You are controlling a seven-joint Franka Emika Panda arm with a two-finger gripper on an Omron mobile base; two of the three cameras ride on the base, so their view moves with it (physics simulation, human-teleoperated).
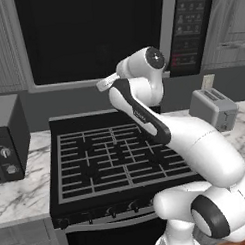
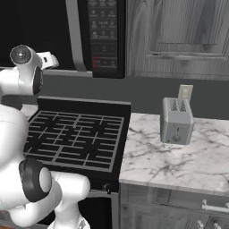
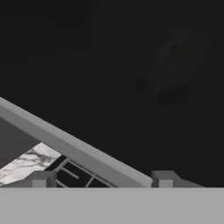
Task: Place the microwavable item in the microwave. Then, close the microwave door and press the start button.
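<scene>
Microwave door shut across cavity; stove top bare beneath; toaster near counter's back edge

Toaster on marble counter beside stove

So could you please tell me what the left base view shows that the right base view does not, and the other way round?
The left base view alone shows the small dark oven with knobs on the counter left of the stove, and the wide dark glass of the microwave door, which looks shut.

The right base view alone shows the drawers under the marble counter.

Both show the stove, the toaster, the wall socket, the microwave's black keypad and the arm raised toward the microwave.
</scene>
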